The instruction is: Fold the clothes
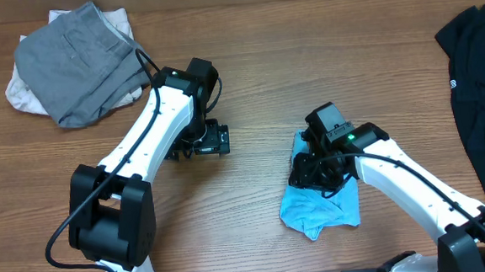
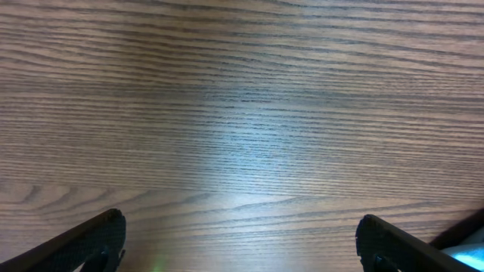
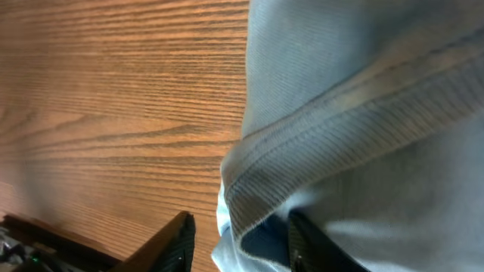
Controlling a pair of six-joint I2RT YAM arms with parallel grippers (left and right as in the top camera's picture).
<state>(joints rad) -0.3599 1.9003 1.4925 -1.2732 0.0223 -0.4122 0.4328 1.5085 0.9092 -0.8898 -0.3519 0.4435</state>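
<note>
The right pincer (image 1: 316, 172) sits low on a crumpled light blue T-shirt (image 1: 327, 211) on a wooden table (image 1: 322, 55). Its jaws stand partly apart with the shirt's ribbed hem (image 3: 340, 143) between them, and one finger (image 3: 178, 242) is just clear of the cloth. The left pincer (image 1: 213, 140), well apart from the shirt, hangs wide open over the wood, holding nothing. A grey garment (image 1: 73, 58) lies beyond it. A black garment (image 1: 479, 79) lies out past the right pincer.

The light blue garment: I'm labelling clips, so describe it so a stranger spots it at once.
On the wooden table, look right of centre, under the right arm's claw. There lies a small crumpled light blue garment, the only blue thing: the grey pile sits far left and the black garment at the right edge.
</note>
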